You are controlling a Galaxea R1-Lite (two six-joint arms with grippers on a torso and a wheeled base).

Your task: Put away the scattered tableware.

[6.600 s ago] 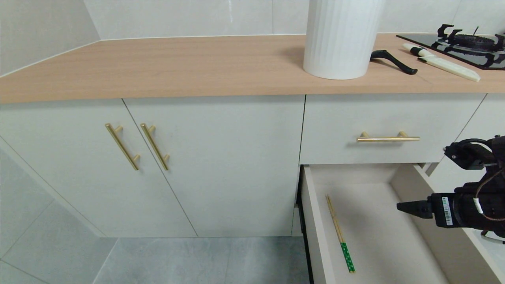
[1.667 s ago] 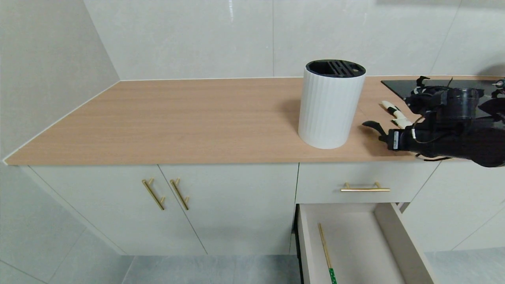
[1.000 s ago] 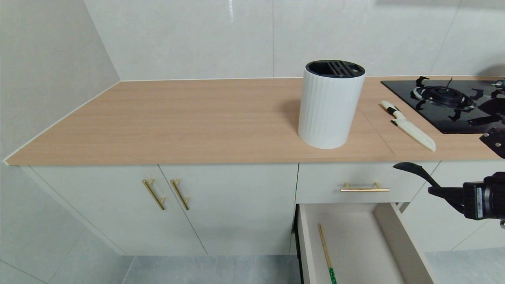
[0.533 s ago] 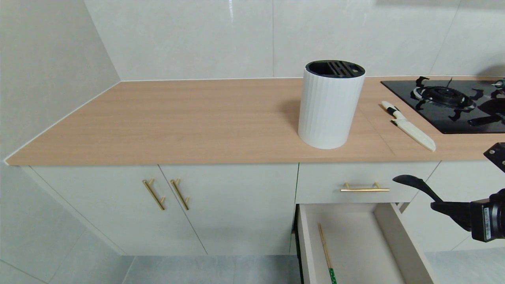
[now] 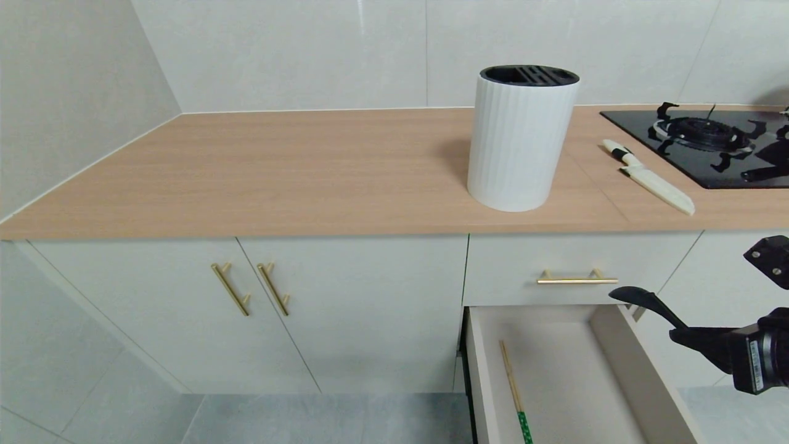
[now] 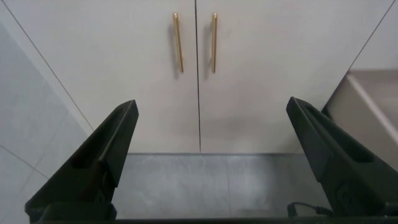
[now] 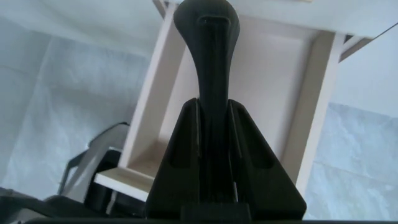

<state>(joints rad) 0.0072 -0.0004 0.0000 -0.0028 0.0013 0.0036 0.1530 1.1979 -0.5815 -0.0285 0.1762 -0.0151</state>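
Observation:
My right gripper [image 5: 685, 337] is shut on the handle of a black spoon [image 5: 641, 300], held in the air over the right wall of the open drawer [image 5: 622, 364]. In the right wrist view the gripper [image 7: 213, 146] clamps the spoon [image 7: 208, 43], with the drawer's pale floor [image 7: 267, 93] beneath it. A pair of chopsticks [image 5: 515, 388] with green ends lies inside the drawer along its left side. A white knife [image 5: 648, 177] lies on the countertop [image 5: 277, 166]. My left gripper [image 6: 208, 162] is open and empty, low before the cabinet doors.
A tall white ribbed holder [image 5: 523, 139] with a black slotted top stands on the counter left of the knife. A black gas hob [image 5: 709, 142] is at the far right. Gold handles [image 5: 231, 288] stick out from the cabinet doors, and another [image 5: 576, 279] from the shut drawer above.
The right gripper took the black spoon off the counter beside the holder and carried it down to the open drawer's right side. The head camera has tilted up, then dipped slightly.

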